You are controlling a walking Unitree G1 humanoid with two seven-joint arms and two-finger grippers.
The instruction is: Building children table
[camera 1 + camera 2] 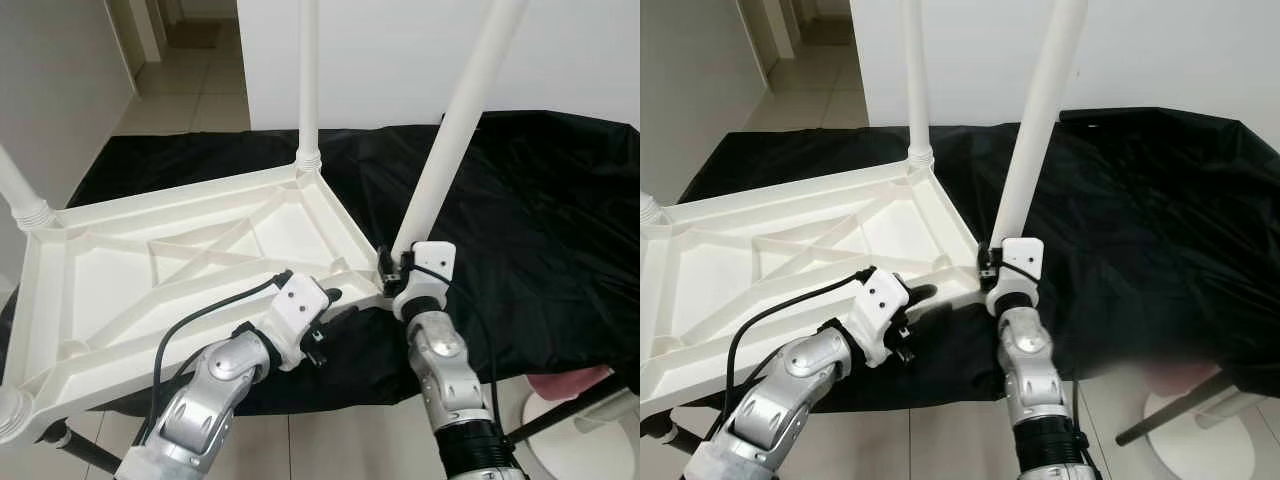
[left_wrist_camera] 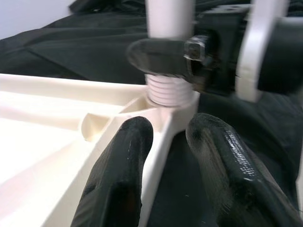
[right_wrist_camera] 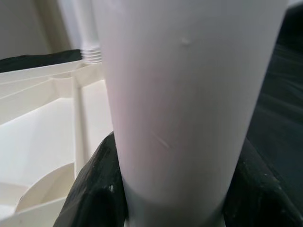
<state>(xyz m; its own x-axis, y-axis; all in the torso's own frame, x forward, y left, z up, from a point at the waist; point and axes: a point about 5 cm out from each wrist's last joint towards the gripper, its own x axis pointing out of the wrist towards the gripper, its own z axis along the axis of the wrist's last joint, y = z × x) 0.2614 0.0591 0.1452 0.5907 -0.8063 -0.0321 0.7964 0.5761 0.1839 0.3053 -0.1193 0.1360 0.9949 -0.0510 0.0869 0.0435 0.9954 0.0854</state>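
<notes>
We found the tabletop inverted, far legs seated. Right gripper pinched the near-corner leg, unseated; left gripper straddled the tabletop's rim, spread.

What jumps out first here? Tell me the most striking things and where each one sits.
A white tabletop lies upside down on a black cloth, its ribbed underside up and legs rising from its corners. At the near corner the right gripper is shut on a tilted leg, low by its threaded end. Beside it the left gripper straddles the tabletop's rim, one finger on each side.
</notes>
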